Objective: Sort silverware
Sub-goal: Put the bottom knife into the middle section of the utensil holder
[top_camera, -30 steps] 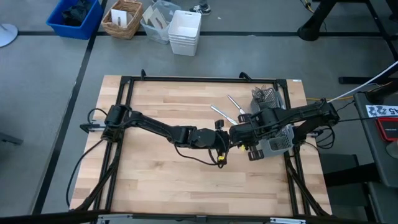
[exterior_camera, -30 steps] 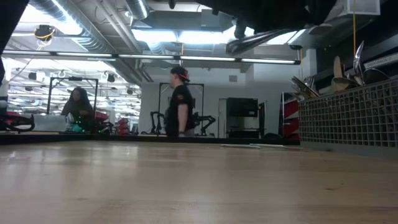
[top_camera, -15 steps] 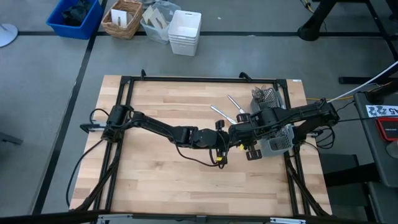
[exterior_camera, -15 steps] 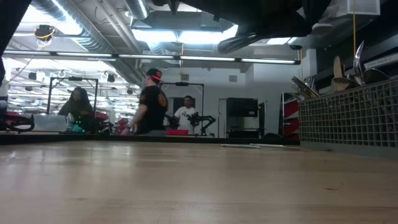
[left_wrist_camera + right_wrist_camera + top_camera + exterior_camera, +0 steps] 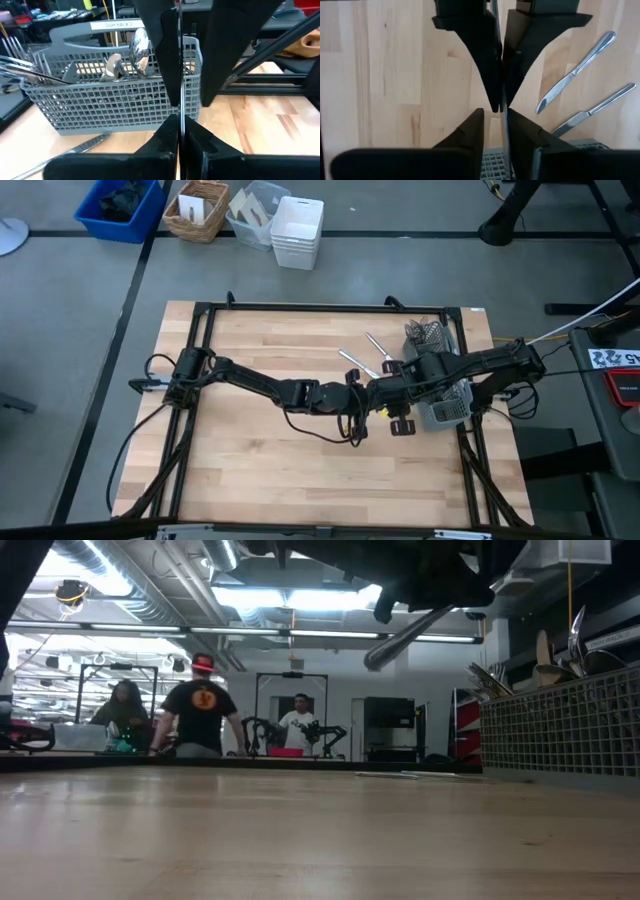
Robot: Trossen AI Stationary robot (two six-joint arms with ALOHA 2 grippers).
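I see grey floor around my wood worktop, bins beyond it, ceiling lights and three people in the room.

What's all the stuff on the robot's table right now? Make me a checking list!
Surface: wooden table.
Job's things: thin silverware piece between both grippers; two knives flat on the table; spoons in the grey caddy.
Clutter: nothing seen.
Grippers: left gripper shut on the thin silverware piece; right gripper, fingers open around it.
Cables: black cable looping under the left wrist; white cable beside the table.
Surroundings: blue bin, wicker basket, white tubs; people behind.
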